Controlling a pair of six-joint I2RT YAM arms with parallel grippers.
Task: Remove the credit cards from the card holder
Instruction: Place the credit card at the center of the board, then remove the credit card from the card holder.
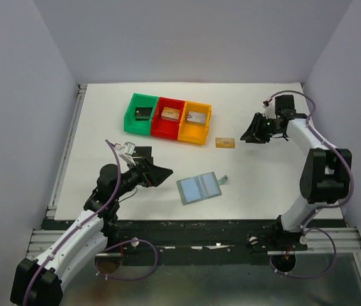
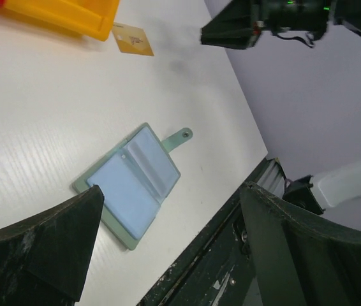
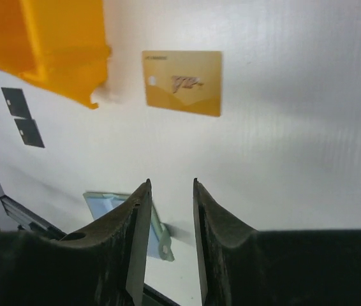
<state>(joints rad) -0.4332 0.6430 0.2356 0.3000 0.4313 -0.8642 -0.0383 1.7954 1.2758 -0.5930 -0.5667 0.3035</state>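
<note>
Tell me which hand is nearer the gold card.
Right. The right hand hangs just beside the gold card, opposite the orange bin; the left hand is farther, on the card holder's far side.

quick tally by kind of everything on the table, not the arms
bins: 3 (green bin, red bin, orange bin)
pieces in the bins: 3 (black piece, tan piece, silver piece)
loose cards clearly showing: 3 (gold card, 2 black cards)
card holder: 1
total: 10

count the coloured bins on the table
3, in a touching row at the far side: green bin left, red bin centre, orange bin right. None seems hidden.
</note>
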